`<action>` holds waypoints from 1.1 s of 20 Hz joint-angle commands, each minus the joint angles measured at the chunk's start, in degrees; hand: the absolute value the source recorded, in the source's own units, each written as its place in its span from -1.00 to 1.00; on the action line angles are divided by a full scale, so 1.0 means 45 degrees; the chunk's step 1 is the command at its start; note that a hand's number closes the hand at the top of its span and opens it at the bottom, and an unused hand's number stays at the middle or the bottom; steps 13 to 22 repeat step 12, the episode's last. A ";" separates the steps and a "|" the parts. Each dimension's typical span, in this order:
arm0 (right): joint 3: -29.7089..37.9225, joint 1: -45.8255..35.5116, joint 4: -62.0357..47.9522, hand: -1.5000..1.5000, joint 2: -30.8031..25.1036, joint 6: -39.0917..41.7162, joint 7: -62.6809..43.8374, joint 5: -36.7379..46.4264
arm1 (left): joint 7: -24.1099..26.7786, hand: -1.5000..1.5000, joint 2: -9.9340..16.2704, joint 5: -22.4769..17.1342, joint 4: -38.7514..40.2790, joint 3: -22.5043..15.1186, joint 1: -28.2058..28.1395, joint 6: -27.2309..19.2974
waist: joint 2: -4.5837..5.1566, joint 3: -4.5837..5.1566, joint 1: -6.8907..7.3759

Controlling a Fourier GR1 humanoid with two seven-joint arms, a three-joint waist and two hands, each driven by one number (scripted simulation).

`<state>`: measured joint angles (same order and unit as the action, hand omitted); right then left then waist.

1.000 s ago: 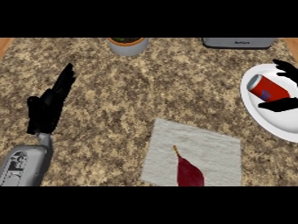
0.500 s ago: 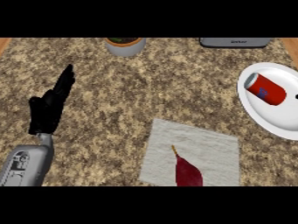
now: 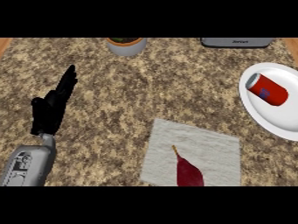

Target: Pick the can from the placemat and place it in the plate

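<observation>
Head view: red can (image 3: 268, 90) lies on its side in plate (image 3: 286, 122), long axis diagonal, far right of left hand (image 3: 53, 107), fingers straight, holding nothing; right hand unseen.

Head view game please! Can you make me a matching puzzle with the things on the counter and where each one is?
Things:
1. can
2. dark red leaf
3. left hand
4. pot

Places:
A. on the placemat
B. back edge of the counter
C. lying on the plate
D. open, at the view's left

Pairs: 1-C, 2-A, 3-D, 4-B
</observation>
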<state>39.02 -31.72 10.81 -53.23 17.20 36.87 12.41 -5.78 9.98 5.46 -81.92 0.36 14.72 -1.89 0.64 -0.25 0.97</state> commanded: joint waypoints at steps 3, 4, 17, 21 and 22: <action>0.0273 0.1377 -0.0412 -1.00 -0.0868 0.1110 0.1108 -0.0207 | 0.0183 0.00 0.0432 -0.0413 0.0029 0.0427 -0.0078 0.0538 | 0.0052 -0.0042 0.0112; 0.0235 0.1566 -0.0400 -1.00 -0.0968 0.1252 0.1280 -0.0164 | -0.0650 0.00 0.0461 -0.0309 -0.0421 0.0314 0.0287 0.0445 | 0.0029 -0.0052 0.0111; 0.0419 0.1723 -0.0503 -1.00 -0.1283 0.1631 0.1281 -0.0333 | 0.0160 0.00 -0.0112 0.0071 0.0205 0.0006 0.0174 0.0065 | 0.0082 -0.0073 0.0151; 0.0419 0.1723 -0.0503 -1.00 -0.1283 0.1631 0.1281 -0.0333 | 0.0160 0.00 -0.0112 0.0071 0.0205 0.0006 0.0174 0.0065 | 0.0082 -0.0073 0.0151; 0.0419 0.1723 -0.0503 -1.00 -0.1283 0.1631 0.1281 -0.0333 | 0.0160 0.00 -0.0112 0.0071 0.0205 0.0006 0.0174 0.0065 | 0.0082 -0.0073 0.0151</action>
